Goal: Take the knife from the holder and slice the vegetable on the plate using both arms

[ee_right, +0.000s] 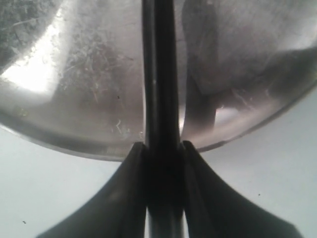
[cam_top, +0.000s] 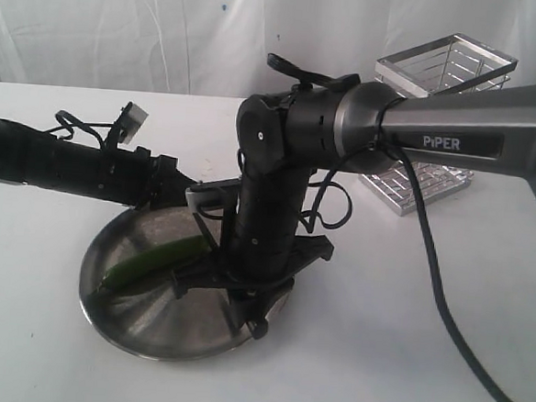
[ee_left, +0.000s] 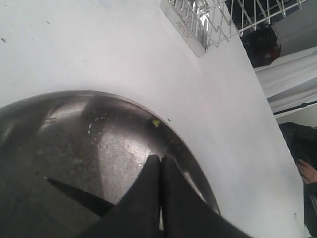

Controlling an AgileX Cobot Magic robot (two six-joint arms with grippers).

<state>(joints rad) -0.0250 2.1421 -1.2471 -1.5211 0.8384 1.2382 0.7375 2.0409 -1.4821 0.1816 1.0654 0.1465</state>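
Black left arm (cam_top: 59,163) reaching in low from the left, claw (ee_left: 159,168) over the plate (cam_top: 122,310) with its tips pressed together, nothing visibly held. Green vegetable (cam_top: 149,262) lying on the plate's left half, slanted, stem end toward the rim. Scuffed grey steel all around it, sitting on the white bench (cam_top: 404,358). A tiny green fleck (ee_left: 155,122) near the plate's far rim in the left wrist view.

Middle now: right arm (cam_top: 457,131), marked PiPER, bending straight down over the plate. Right claw (ee_right: 161,148) clamped tight on the knife (ee_right: 159,74), dark and narrow, running out across the plate's surface. Blade tip hard to make out in the exterior view, probably just beside the vegetable's nearer end, contact not clear.

Far right and back: silver wire holder (cam_top: 443,71) standing upright on the bench, well apart from the plate, behind the right arm.
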